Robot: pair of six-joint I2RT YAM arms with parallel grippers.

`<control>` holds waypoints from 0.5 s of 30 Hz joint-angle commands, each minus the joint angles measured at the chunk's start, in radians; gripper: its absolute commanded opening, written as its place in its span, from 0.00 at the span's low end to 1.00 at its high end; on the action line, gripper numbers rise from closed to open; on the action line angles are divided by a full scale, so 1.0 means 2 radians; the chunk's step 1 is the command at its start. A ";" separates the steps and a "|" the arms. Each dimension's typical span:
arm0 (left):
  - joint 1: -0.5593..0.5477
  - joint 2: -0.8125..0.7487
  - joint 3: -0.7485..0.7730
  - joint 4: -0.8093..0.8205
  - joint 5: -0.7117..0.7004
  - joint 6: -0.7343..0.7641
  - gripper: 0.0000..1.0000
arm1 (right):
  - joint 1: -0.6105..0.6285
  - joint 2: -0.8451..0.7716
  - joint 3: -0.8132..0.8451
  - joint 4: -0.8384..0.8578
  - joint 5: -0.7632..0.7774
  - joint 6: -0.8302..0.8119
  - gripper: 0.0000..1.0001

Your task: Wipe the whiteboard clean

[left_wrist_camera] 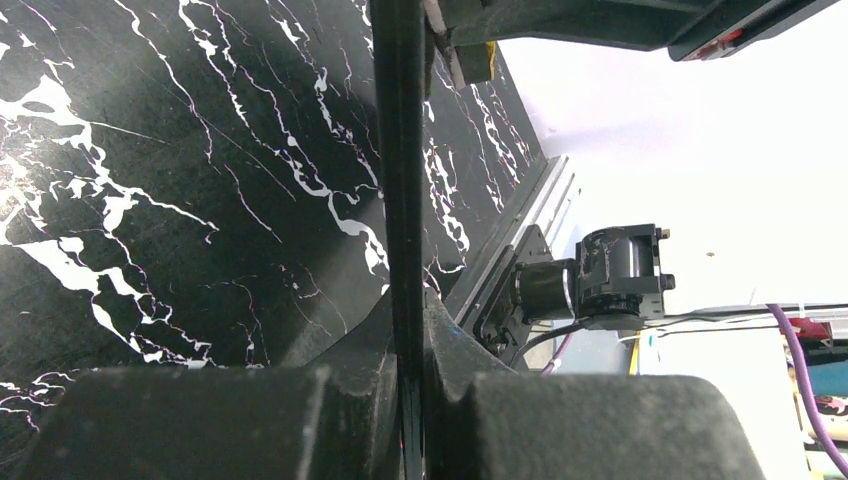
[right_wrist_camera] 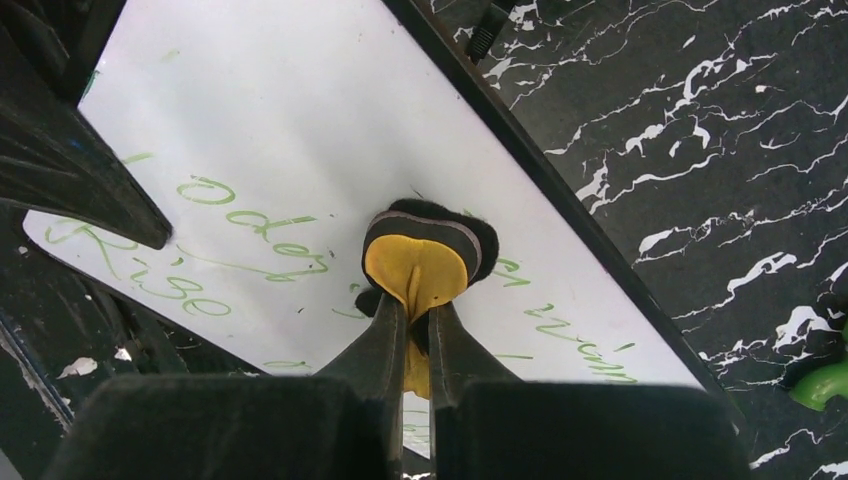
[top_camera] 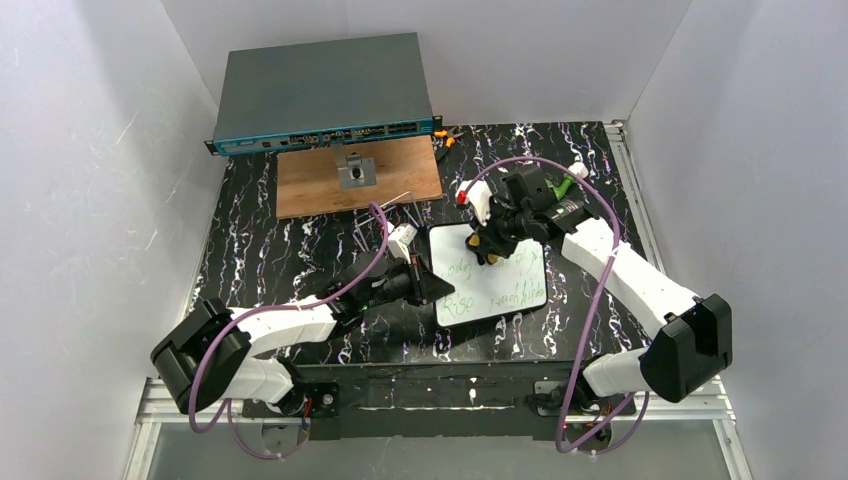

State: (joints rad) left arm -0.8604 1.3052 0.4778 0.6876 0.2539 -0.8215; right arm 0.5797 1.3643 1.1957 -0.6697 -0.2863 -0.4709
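One whiteboard [top_camera: 500, 285] is held up above the black marbled tabletop [top_camera: 280, 250] between my two arms, green writing across it. My left gripper [left_wrist_camera: 405, 310] is clamped on its left rim (the thin black edge pinched between both fingers). My right gripper [right_wrist_camera: 417, 310] grips one yellow-and-black eraser [right_wrist_camera: 420, 255], pad pressed onto the board among the writing. Behind: one wooden panel [top_camera: 310, 185], one grey box [top_camera: 320, 90]

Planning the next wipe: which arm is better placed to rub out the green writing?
Right. The right gripper pinches the yellow eraser on the whiteboard beside the green writing; the left gripper is shut on the board's edge, likely steadying it.
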 commanded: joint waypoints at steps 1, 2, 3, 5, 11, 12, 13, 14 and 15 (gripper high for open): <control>-0.002 -0.010 0.001 -0.012 0.005 0.034 0.00 | -0.002 -0.014 -0.011 -0.008 -0.048 -0.017 0.01; -0.002 -0.011 0.000 -0.011 0.004 0.034 0.00 | -0.002 -0.015 -0.011 -0.017 -0.068 -0.024 0.01; -0.002 -0.011 -0.001 -0.010 0.003 0.033 0.00 | -0.002 -0.017 -0.011 -0.024 -0.084 -0.029 0.01; -0.003 -0.012 -0.002 -0.011 0.002 0.033 0.00 | 0.000 -0.017 -0.008 -0.033 -0.108 -0.036 0.01; -0.002 -0.005 0.002 -0.011 0.004 0.033 0.00 | 0.004 -0.006 0.013 0.002 -0.058 0.014 0.01; -0.002 -0.005 0.002 -0.011 0.005 0.033 0.00 | 0.004 -0.003 0.023 0.009 -0.041 0.023 0.01; -0.002 -0.005 0.002 -0.011 0.005 0.033 0.00 | 0.003 0.000 0.029 0.014 -0.026 0.030 0.01; -0.002 -0.005 0.003 -0.011 0.006 0.033 0.00 | 0.002 0.004 0.032 0.019 -0.012 0.036 0.01; -0.002 -0.005 0.003 -0.012 0.005 0.033 0.00 | 0.000 0.007 0.034 0.023 -0.001 0.039 0.01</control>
State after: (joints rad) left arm -0.8608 1.3048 0.4778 0.6910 0.2550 -0.8051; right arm 0.5854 1.3613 1.1957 -0.6979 -0.3893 -0.4591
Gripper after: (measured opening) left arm 0.043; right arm 0.086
